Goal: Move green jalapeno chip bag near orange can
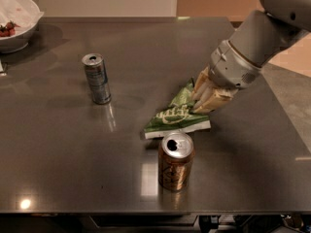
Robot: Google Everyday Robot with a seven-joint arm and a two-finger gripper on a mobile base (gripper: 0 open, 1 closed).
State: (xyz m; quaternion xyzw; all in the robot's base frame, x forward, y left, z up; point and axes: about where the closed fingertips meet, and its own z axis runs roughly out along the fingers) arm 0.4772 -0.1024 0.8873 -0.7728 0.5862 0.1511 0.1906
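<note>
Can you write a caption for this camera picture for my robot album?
The gripper releases the upper end of the green jalapeno chip bag, right behind the orange can on the table.

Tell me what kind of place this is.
Likely a break-room or kitchenette: a dark counter holds an orange can and a bowl; the end effector, centre right, releases a green jalapeno chip bag.

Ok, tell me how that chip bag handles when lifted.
Probably floppy: the green jalapeno chip bag droops as the gripper releases its upper corner. Likely light: one pinch moves it. Its low edge may drag near the orange can.
</note>
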